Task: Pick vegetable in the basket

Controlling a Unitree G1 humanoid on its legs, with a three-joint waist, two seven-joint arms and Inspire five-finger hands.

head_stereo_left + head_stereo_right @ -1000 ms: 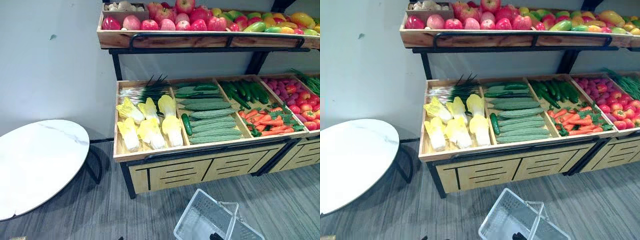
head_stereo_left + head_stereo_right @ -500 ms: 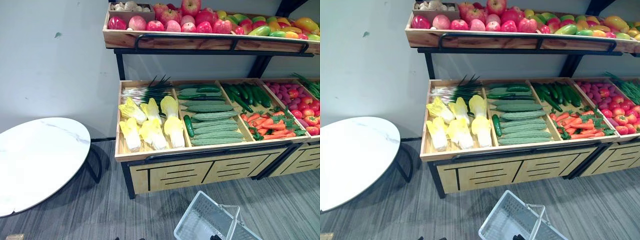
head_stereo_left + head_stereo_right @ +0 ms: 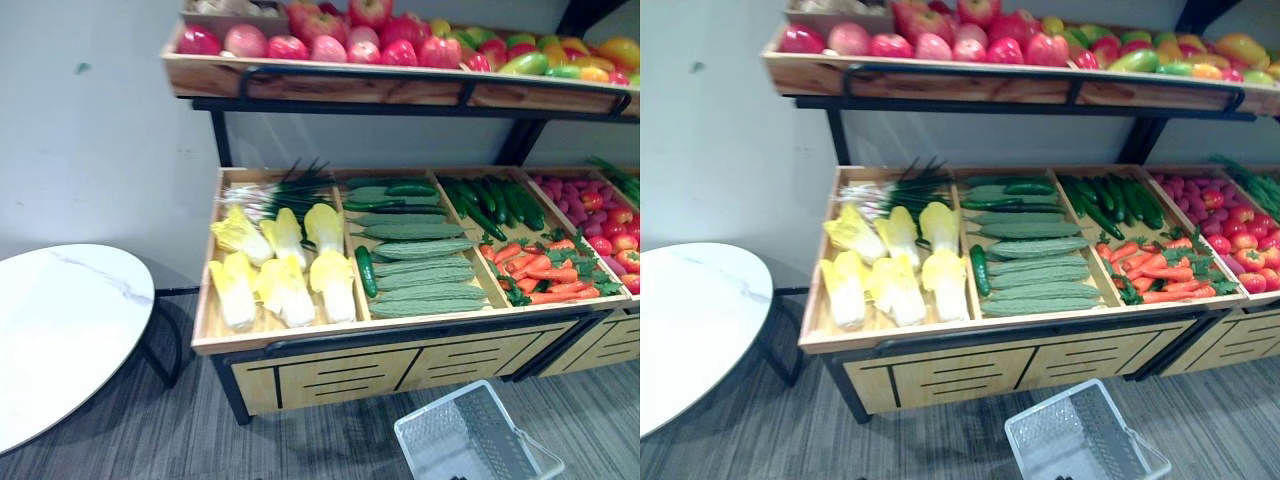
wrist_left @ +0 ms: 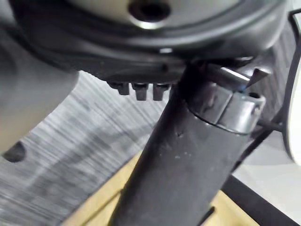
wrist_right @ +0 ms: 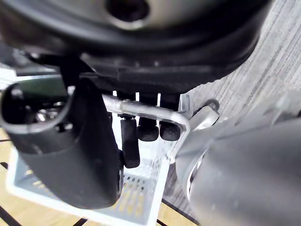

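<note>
Gripping the handle [image 5: 141, 109] of the empty basket [image 3: 443, 405] in the curled right hand [image 5: 141, 61]; could not tell how the left hand [image 4: 141, 52] stood. Seemed best to near the shelf [image 3: 350, 335] front edge, then reach for the cucumbers [image 3: 420, 248] mid-shelf.

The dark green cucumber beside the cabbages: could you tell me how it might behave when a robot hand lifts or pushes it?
The dark green cucumber looks round and smooth, so it would probably roll if pushed sideways. Its glossy skin may be slippery. It lies straight along the wooden divider, so it is likely stiff.
</note>
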